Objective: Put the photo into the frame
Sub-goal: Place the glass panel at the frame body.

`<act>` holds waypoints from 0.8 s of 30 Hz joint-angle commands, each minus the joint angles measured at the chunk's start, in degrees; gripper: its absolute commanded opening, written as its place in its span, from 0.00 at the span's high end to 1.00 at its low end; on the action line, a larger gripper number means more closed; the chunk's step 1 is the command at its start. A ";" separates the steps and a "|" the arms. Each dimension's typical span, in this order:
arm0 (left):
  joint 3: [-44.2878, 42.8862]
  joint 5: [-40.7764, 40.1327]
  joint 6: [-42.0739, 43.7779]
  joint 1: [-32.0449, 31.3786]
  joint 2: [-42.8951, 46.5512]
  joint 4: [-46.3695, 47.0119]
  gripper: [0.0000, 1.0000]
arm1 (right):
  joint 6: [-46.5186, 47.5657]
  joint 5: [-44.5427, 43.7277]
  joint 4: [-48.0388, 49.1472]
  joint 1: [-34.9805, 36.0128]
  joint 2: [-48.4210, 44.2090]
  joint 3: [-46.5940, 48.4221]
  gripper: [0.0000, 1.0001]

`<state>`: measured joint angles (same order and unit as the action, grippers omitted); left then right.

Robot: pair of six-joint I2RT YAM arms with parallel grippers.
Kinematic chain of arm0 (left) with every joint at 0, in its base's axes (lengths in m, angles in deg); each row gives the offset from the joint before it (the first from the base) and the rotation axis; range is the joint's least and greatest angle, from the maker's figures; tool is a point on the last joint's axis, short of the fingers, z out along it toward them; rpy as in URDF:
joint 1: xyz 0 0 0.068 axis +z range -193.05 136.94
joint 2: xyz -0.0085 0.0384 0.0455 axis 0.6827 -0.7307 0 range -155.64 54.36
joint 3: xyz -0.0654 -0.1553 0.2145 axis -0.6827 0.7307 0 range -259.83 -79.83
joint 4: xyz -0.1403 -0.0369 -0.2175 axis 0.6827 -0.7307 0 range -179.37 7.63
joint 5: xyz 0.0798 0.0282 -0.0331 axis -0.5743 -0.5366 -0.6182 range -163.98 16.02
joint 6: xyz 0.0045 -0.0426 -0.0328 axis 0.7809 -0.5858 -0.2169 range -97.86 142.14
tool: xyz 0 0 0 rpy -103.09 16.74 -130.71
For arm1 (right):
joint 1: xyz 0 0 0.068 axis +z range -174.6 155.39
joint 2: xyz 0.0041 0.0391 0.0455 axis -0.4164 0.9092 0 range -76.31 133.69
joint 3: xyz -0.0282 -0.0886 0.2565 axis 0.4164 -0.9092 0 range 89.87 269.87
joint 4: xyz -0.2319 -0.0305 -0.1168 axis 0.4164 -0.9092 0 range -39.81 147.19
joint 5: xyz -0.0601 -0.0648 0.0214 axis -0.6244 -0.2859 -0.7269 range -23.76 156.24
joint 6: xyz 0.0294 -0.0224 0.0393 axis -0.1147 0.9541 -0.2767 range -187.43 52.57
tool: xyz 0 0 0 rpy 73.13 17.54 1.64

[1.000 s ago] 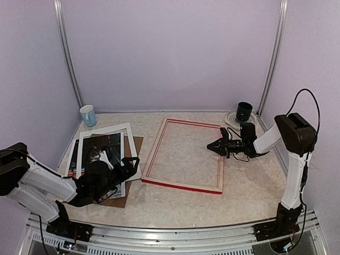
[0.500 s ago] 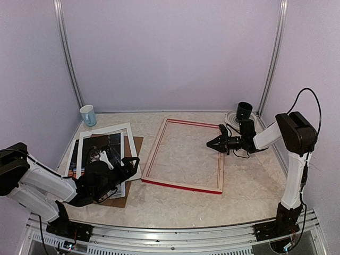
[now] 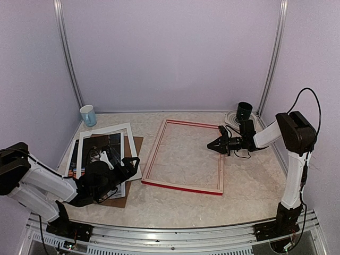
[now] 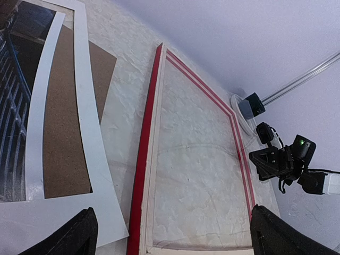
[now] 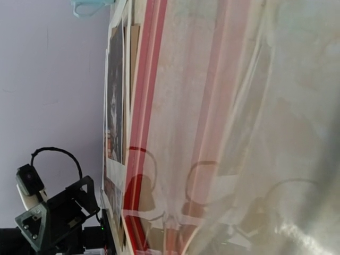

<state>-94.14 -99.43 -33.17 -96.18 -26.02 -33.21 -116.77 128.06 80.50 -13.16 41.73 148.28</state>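
Note:
The photo (image 3: pixel 101 150), a dark cat print, lies at the left under a white mat; it also shows in the wrist views (image 4: pixel 11 101) (image 5: pixel 114 95). The red frame (image 3: pixel 183 185) lies flat mid-table, pale back up, its near rail (image 4: pixel 144 159) in front of my left gripper (image 3: pixel 125 171), which is open wide and empty (image 4: pixel 175 240) over the mat's right corner. My right gripper (image 3: pixel 212 145) hovers at the frame's right rail (image 5: pixel 146 79), shut on a clear sheet (image 5: pixel 234 106). That sheet fills the right wrist view and hides the fingers.
A white mat border (image 3: pixel 130 134) and a brown backing board (image 3: pixel 136 144) lie with the photo. A pale blue cup (image 3: pixel 88 115) stands at the back left. A dark green cup (image 3: pixel 244 111) stands by a white coil (image 3: pixel 231 118) at the back right.
My right gripper has not moved, staying shut at the frame's right rail. The left arm has not moved.

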 commanded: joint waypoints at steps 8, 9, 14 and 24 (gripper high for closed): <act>0.08 0.34 -0.47 -0.49 -0.69 1.72 0.01 | 3.37 0.60 -3.68 -0.59 0.26 0.79 0.96; 0.07 0.33 -0.42 -0.49 -0.67 1.72 0.01 | 3.37 0.61 -3.69 -0.63 0.25 0.88 0.96; 0.07 0.29 -0.46 -0.58 -0.66 1.72 0.01 | 3.65 0.63 -4.38 -0.80 0.46 1.23 0.96; 0.15 0.14 -0.61 -0.64 -0.92 1.81 0.01 | 4.52 -0.01 -5.73 -1.16 -0.08 1.09 0.96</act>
<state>-94.14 -99.43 -33.43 -96.46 -26.31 -32.70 -113.36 127.93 75.93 -13.53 41.88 148.44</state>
